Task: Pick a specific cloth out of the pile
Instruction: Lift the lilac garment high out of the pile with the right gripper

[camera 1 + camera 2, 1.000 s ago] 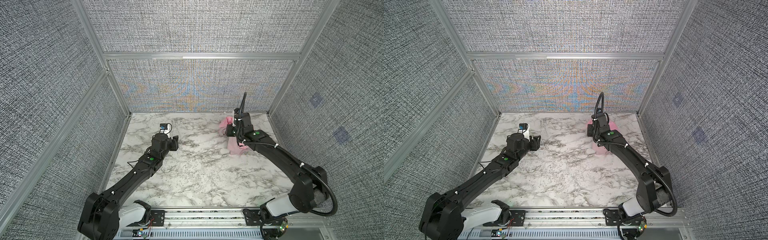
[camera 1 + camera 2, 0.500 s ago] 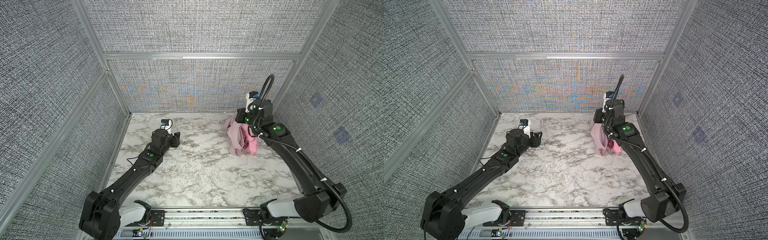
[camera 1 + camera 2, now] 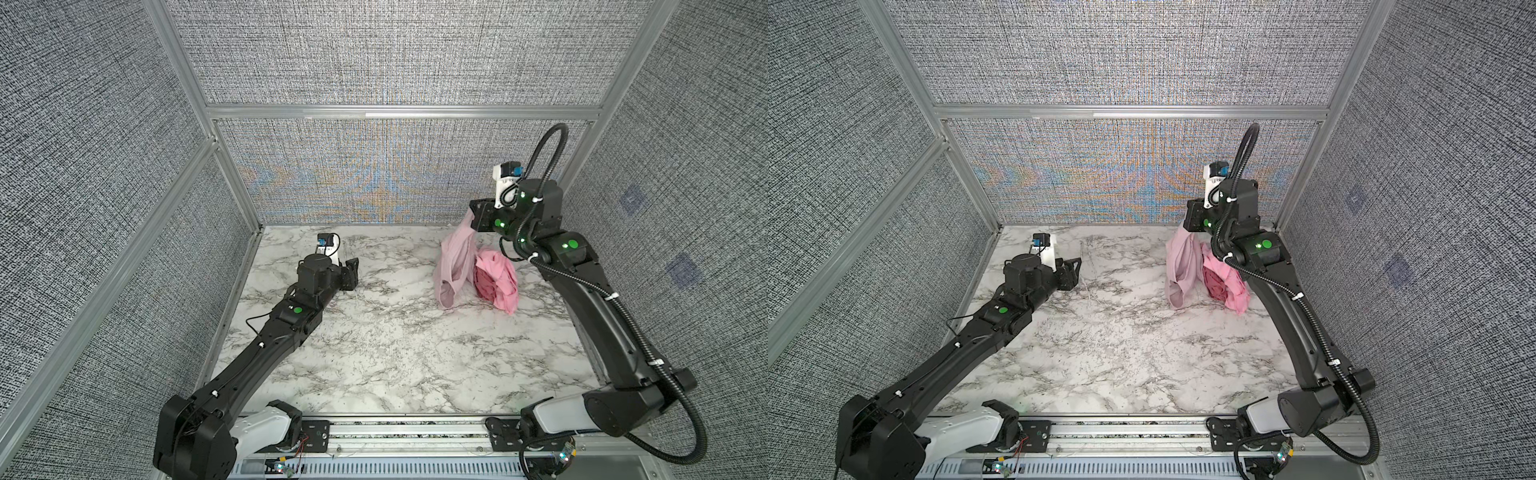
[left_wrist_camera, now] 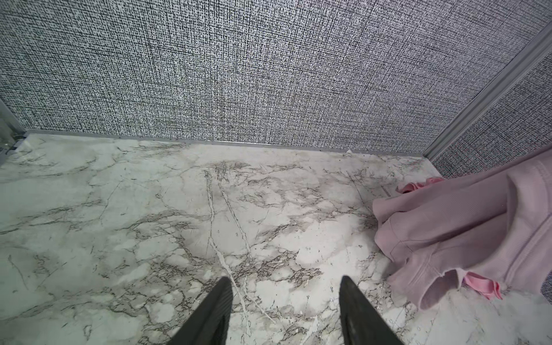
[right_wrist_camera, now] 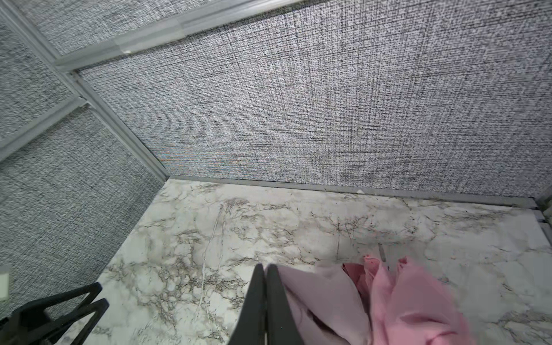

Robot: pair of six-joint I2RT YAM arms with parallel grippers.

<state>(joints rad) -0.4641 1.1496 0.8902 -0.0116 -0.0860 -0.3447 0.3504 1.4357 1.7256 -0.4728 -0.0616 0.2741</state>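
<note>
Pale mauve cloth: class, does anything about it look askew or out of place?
The pale mauve cloth hangs bunched from the shut right end effector, lower end seemingly resting on the marble table beside the pile, not lifted clear.

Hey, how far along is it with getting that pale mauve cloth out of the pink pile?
Done: the right gripper is shut on the top edge of the pale mauve cloth, above the marble table. In hand: the cloth hangs down, its lower end touching the table beside the pile of brighter pink and rose-red fabrics. Left: lifting it clear and carrying it away. The left gripper is open, holding nothing.
</note>
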